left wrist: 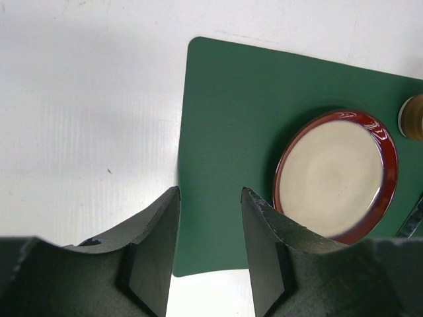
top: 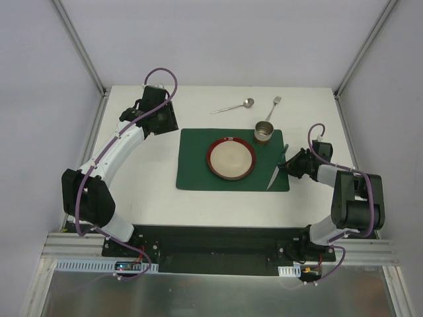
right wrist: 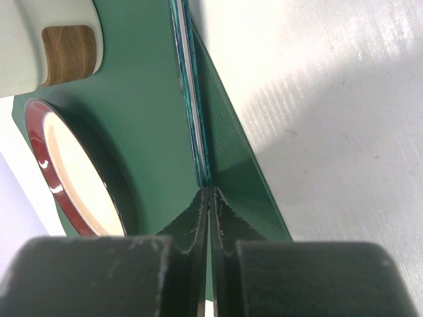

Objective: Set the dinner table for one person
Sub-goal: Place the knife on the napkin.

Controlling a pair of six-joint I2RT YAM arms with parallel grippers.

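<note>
On the white dinner table (top: 152, 198) lies a dark green placemat (top: 195, 158) with a red-rimmed plate (top: 230, 159) at its middle and a cup (top: 264, 131) at its far right corner. A knife (top: 276, 173) lies along the mat's right edge. My right gripper (top: 286, 165) is low over that edge and shut. In the right wrist view the gripper (right wrist: 209, 189) has its tips pressed together right where the knife (right wrist: 192, 99) runs away from them. My left gripper (left wrist: 210, 191) hangs open and empty over the mat's left edge (left wrist: 231, 119).
A spoon (top: 234, 105) and a fork (top: 273, 107) lie on the bare table beyond the placemat, near the far edge. Metal frame rails run along both sides of the table. The left arm arcs over the table's left part.
</note>
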